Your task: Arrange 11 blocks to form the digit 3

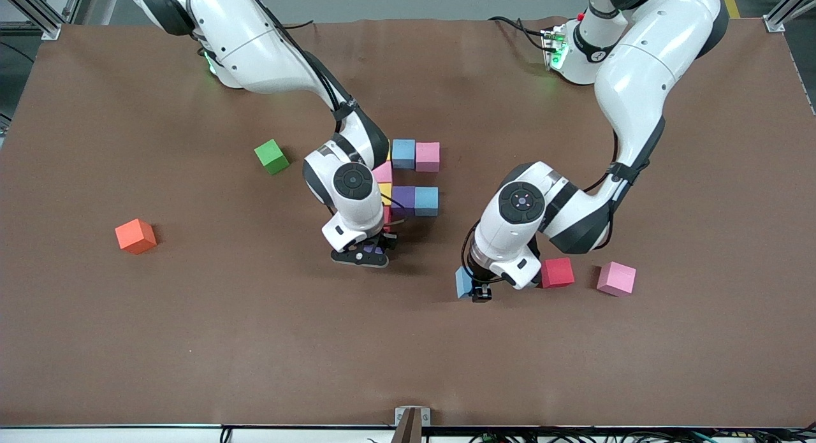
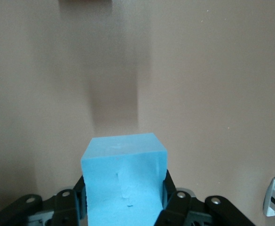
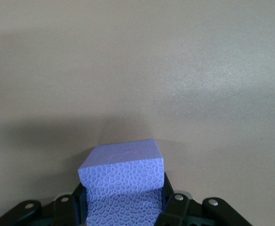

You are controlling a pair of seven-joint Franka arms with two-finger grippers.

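Front view, right gripper (image 1: 373, 248): clamped on a purple cube (image 3: 121, 181), over bare mat just beside the figure's nearest end; set it flush, square to its neighbours
Digit 3 (image 1: 408, 175): part-built at table centre; matte pink, blue, purple, yellow cubes touching
Left gripper (image 1: 478, 291): pinching a light-blue cube (image 2: 124, 181); keep clear until the right arm withdraws

Bare table (image 1: 408, 354) lies nearer the camera; block cluster (image 1: 414, 175) stands between both arms.
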